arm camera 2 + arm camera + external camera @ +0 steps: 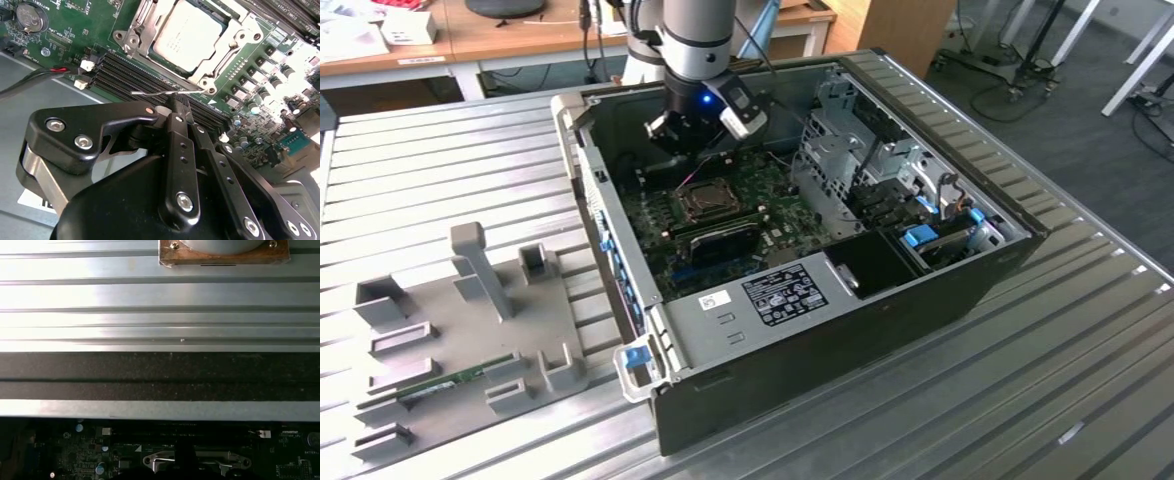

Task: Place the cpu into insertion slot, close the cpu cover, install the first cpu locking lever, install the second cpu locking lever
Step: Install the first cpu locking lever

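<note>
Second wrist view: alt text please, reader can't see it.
The black tool, shut, pinches a thin wire locking lever beside the insertion slot on the green board. The cpu sits in the slot with the cpu cover down around it; black memory slots run alongside.

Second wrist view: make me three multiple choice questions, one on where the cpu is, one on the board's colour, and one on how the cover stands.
1. Where is the cpu? A on the tray; B under the cover on the board; C on the table.
2. What colour is the board? A blue; B red; C green.
3. How does the cover stand? A flat down around the cpu; B tilted up; C taken off.

Answers:
1 B, the cpu's metal face shows through the cover's cut-out.
2 C, green shows all round the cover.
3 A, the frame lies flat along the cpu's edges.
</note>
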